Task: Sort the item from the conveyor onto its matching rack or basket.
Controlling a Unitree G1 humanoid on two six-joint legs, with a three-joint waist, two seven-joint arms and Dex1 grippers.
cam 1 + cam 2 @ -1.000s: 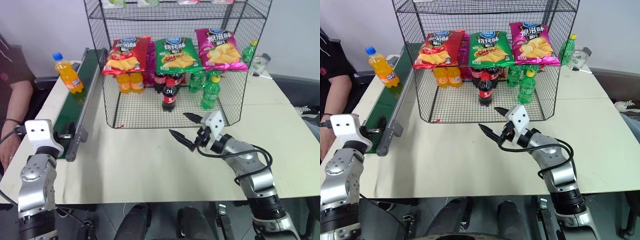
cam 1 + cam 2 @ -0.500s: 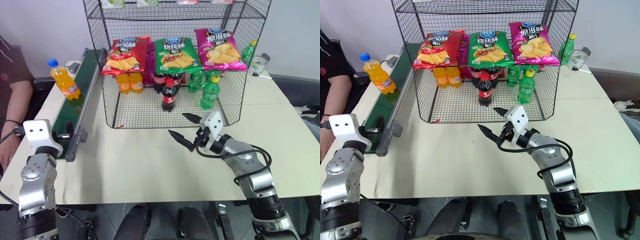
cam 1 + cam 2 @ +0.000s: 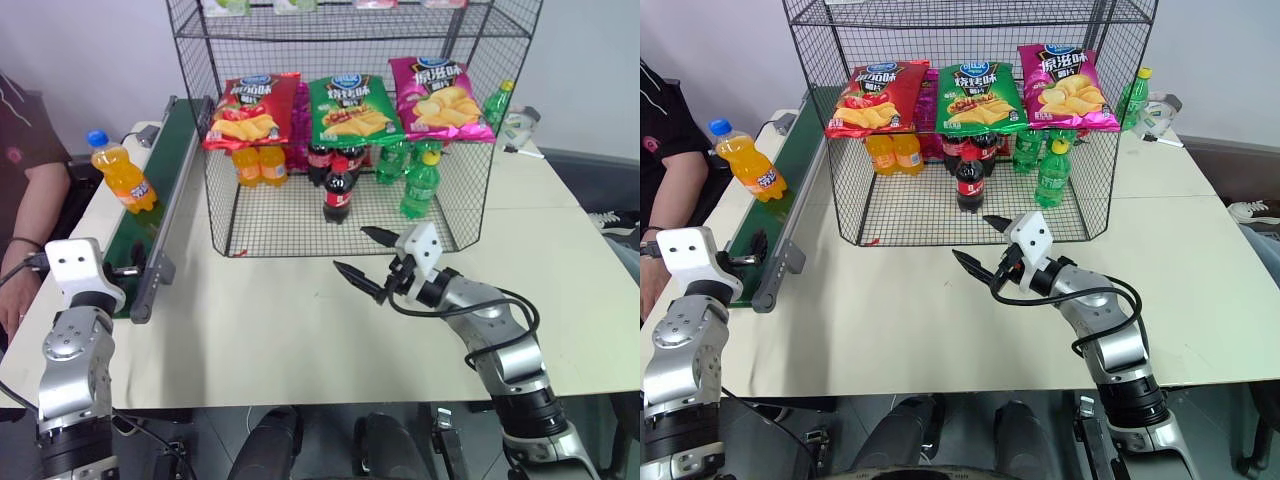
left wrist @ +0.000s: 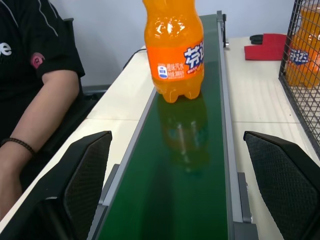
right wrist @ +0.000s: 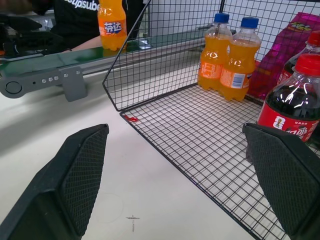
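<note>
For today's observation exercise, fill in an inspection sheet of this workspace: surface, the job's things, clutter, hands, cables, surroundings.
Surface: pale table, bare in front.
Job's things: orange soda bottle upright on the conveyor; wire basket holds orange, cola and green bottles.
Clutter: chip bags above the basket.
Hands: left hand open, facing the bottle; right hand open before the basket.
Cables: black cable on the right arm.
Surroundings: seated person's arm beside the conveyor.
</note>
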